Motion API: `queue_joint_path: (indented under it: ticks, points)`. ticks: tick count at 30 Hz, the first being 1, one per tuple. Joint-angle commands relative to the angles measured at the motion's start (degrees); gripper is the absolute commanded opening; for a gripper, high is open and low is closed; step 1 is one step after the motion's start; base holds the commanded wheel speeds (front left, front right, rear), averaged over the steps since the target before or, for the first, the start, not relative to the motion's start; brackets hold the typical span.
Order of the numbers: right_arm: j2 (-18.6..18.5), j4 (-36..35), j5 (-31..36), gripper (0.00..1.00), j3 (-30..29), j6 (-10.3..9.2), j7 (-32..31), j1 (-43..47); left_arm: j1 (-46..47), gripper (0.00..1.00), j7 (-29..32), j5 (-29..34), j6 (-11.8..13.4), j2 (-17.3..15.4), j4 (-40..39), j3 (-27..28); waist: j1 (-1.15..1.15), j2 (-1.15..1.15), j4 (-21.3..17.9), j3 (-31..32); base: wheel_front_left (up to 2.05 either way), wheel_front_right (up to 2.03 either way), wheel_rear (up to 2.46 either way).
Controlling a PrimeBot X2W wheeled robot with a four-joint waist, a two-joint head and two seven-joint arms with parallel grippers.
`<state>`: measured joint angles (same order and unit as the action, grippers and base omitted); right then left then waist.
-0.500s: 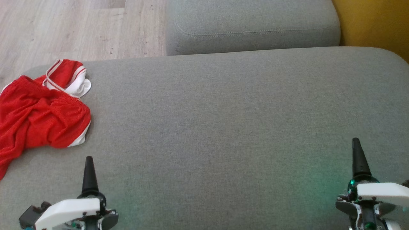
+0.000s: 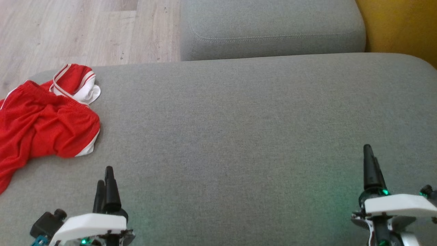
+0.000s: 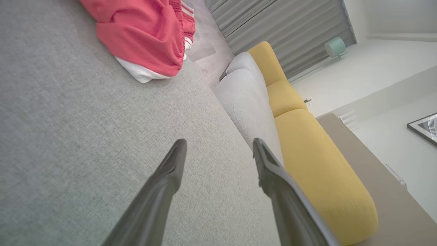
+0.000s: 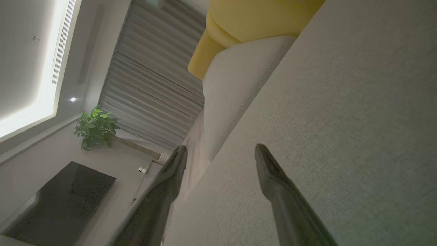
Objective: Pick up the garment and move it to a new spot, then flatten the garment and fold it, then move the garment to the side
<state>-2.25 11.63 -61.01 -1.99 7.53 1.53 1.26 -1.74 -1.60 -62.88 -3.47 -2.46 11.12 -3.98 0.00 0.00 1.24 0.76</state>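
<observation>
- Head view: the crumpled red mesh garment with white trim (image 2: pixel 47 119) lies at the far left corner of the grey woven-fabric sofa seat (image 2: pixel 239 136). The frame cuts off its left part, so you cannot tell whether it hangs over the seat's side.
- The left gripper (image 2: pixel 104 177) hovers near the garment, closer to you and toward the seat's middle, apart from the cloth. The right gripper (image 2: pixel 371 153) is well apart from it, at the seat's right side. Both are empty.
- For the pick, I judge the left arm is the one to use. Aim for a raised fold of the red body, not the thin white hem. Pinch deep, and lift before you carry so the cloth does not drag.
- Room: the broad bare middle of the seat is the obvious new spot. Mind the pale wooden floor (image 2: pixel 68 30) beyond the far left edge and the second grey cushion (image 2: pixel 273 30) at the back.
- Left wrist view: the left gripper (image 3: pixel 220 150) has its fingers spread wide over bare seat, with nothing between them. The garment (image 3: pixel 143 37) is ahead, toward the top.
- The seat's edge runs close by one finger, with a yellow upholstered sofa (image 3: pixel 307 153) beyond it. Keep your approach inside that edge.
- Right wrist view: the right gripper (image 4: pixel 221 152) is likewise released and empty, and here it hovers inside the seat's edge. Bring it inward before you flatten.
</observation>
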Motion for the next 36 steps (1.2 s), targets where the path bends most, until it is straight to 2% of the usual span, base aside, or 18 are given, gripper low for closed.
queue_joint_path:
  ticks: [1, 36]
  points:
    - [-0.37, -2.60, 2.85, 1.00, 1.14, -0.02, 0.86, -0.70, 0.97, 1.00, -0.74, 3.13, 0.39, -0.34, -2.40, -0.02, 0.00, 0.00, 0.06, 0.04, 0.00, 0.00, 0.00]
    - [-0.49, -3.69, 29.59, 1.00, 6.11, -0.03, 6.61, 0.72, -1.75, 1.00, -6.51, 27.96, 3.50, -0.39, -2.67, -3.02, 0.00, 0.00, 1.24, 0.50, 0.00, 0.00, 0.00]
